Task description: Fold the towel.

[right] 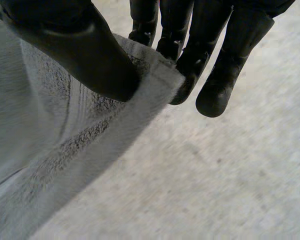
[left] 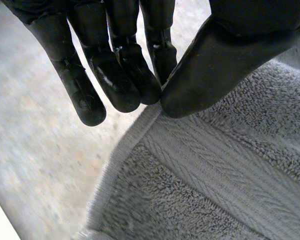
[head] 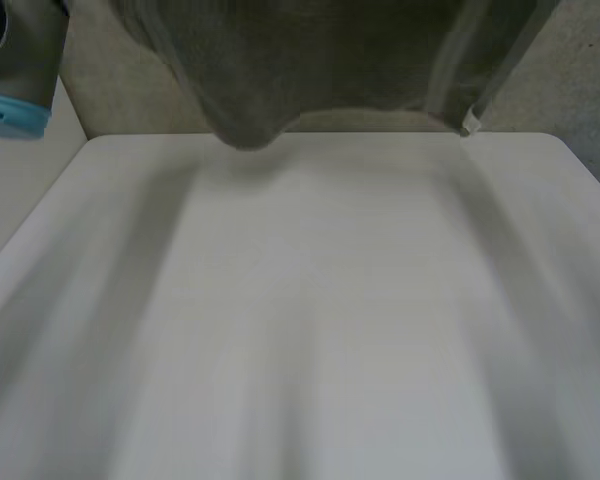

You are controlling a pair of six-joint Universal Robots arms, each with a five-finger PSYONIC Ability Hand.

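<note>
left robot hand and right robot hand each pinch a towel corner, holding it off the surface; next, probably lay it flat.

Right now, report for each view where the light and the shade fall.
Head view: the grey terry towel is dim, the white table brighter. Left wrist view: small glints on the left hand, pinching the towel's edge. Right wrist view: the right hand dark, the pinched towel corner pale.
</note>
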